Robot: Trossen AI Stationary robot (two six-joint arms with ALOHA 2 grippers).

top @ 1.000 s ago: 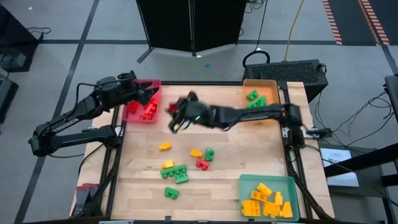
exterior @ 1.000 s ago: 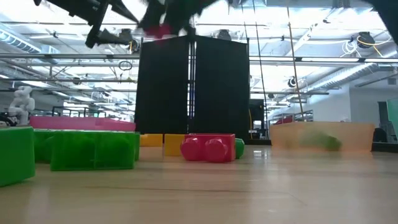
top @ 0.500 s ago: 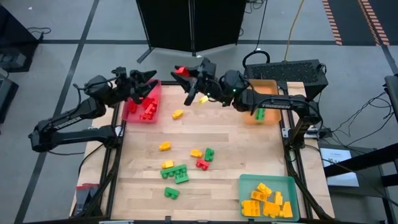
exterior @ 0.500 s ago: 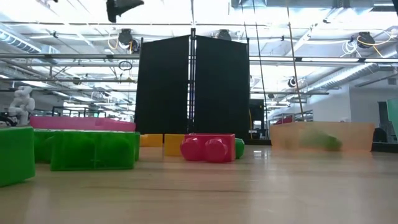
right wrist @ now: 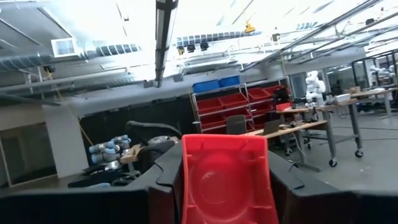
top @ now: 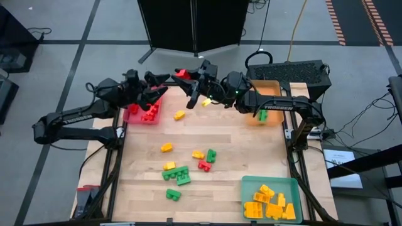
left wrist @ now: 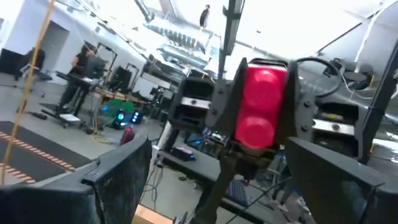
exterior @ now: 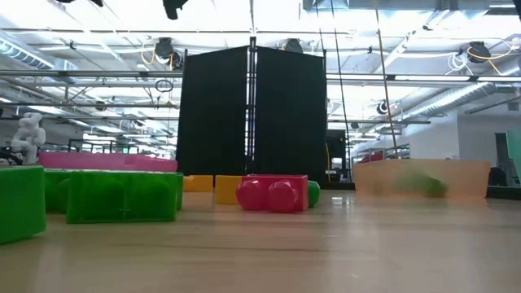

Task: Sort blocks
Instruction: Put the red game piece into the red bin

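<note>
Two arms meet above the far edge of the bench, raised well clear of its surface.

Right claw: clamped narrow on a red block, held up in the air facing the left arm. In the right wrist view the block's hollow underside fills the space between the two dark fingers; in the left wrist view its studded face shows pinched in that claw.

Left claw: fingers spread wide, holding nothing, hovering over the far right corner of the red tray and pointing at the held block, just short of it.

Red tray, far left corner: several red blocks inside.

Orange tray, far right corner: green blocks, partly covered by the right arm.

Teal tray, near right corner: a heap of yellow blocks.

Loose on the bench: a yellow block just beside the red tray; further yellow pieces mid-bench; a small red piece next to a green one; a green cluster and a single green block toward the near edge. The low view shows green blocks and a red one resting on the wood.
</note>
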